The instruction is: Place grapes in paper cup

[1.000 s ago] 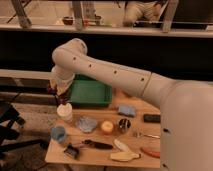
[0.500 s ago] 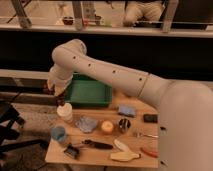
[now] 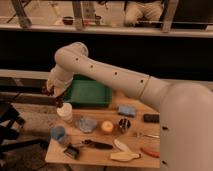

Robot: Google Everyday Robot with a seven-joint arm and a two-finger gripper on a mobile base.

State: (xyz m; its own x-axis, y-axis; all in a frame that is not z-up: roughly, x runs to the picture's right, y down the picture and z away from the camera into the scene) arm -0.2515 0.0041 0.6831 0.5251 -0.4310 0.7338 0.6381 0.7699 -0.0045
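Note:
The white paper cup (image 3: 64,111) stands upright near the left edge of the wooden table (image 3: 102,159), in front of the green tray. My gripper (image 3: 56,99) hangs at the end of the white arm, just above and slightly left of the cup's mouth. A small dark lump (image 3: 59,103) shows at the gripper's tip right over the cup's rim. I cannot tell whether it is the grapes. No grapes show elsewhere on the table.
A green tray (image 3: 90,93) lies behind the cup. Nearby lie a blue cloth (image 3: 86,124), a blue cup (image 3: 59,134), an orange (image 3: 106,127), a dark metallic cup (image 3: 123,124), a blue sponge (image 3: 126,110), and utensils along the front edge. A black chair (image 3: 10,125) is at left.
The gripper barely moved, staying close above the cup's rim. The objects on the table have not moved.

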